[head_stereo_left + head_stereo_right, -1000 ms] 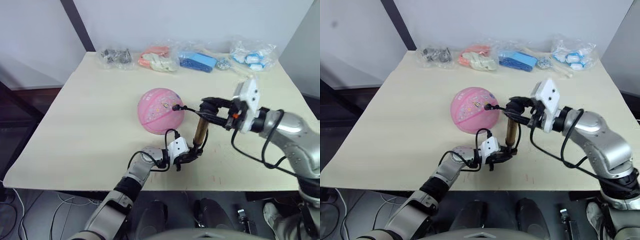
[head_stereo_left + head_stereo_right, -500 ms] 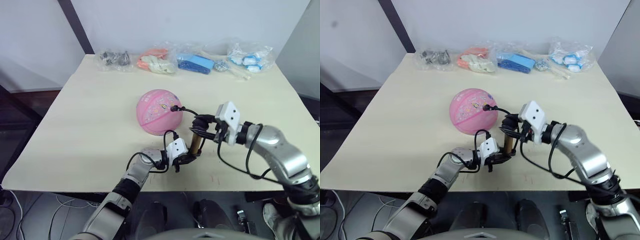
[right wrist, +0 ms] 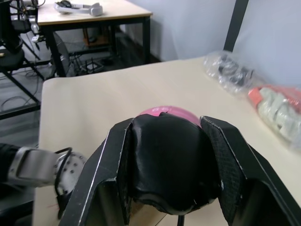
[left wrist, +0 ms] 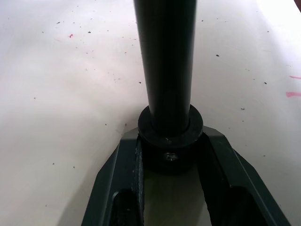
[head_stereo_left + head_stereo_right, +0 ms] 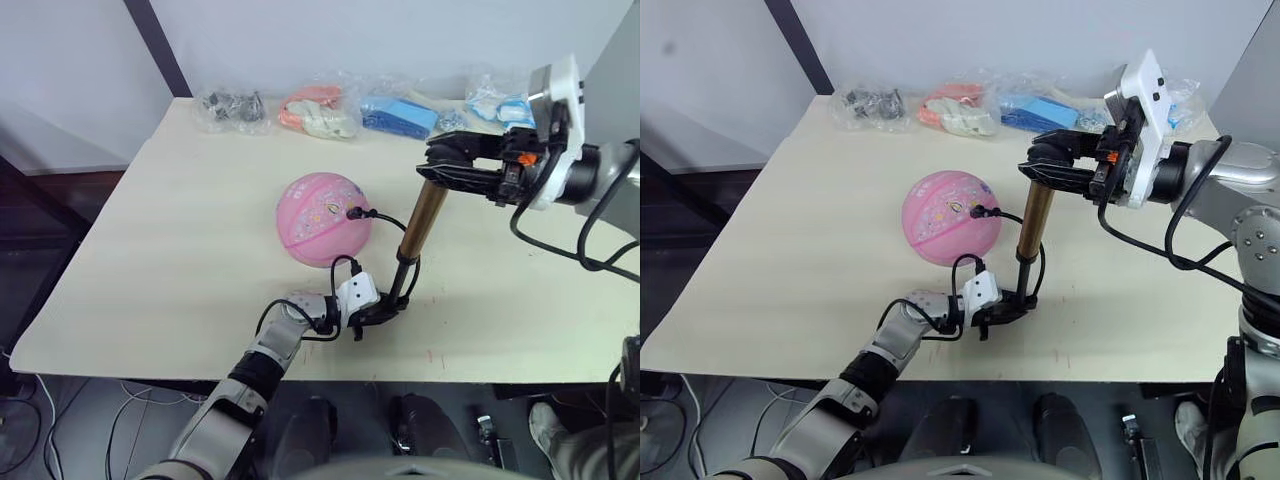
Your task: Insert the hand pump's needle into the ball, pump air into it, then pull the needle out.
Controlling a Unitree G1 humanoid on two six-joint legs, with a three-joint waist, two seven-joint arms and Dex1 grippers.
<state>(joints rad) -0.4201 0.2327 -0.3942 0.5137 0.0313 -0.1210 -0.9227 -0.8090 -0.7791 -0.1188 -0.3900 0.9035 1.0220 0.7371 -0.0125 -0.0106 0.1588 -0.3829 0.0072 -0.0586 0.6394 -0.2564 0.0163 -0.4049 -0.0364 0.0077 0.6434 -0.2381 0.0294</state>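
Observation:
The pink ball (image 5: 322,218) rests round on the table (image 5: 180,250). The needle's black fitting (image 5: 353,212) sits at the ball's valve, with the pin itself hidden inside. A thin black hose (image 5: 385,222) runs from there to the hand pump (image 5: 424,218), which stands tilted and drawn out long. Its gold barrel is up high above a thin black rod (image 5: 398,278). My left gripper (image 5: 383,312) is shut on the pump's black foot (image 4: 170,129) at the table. My right gripper (image 5: 440,165) is shut on the black T-handle (image 3: 169,160) at the top.
Several clear bags lie along the table's far edge: dark parts (image 5: 232,108), orange and white pieces (image 5: 315,112), blue items (image 5: 400,116), white and blue items (image 5: 500,100). The near table edge runs just below my left forearm.
My right gripper has risen and moved away from me with the T-handle, drawing the pump out from its pressed-down state. The left gripper and ball stay put.

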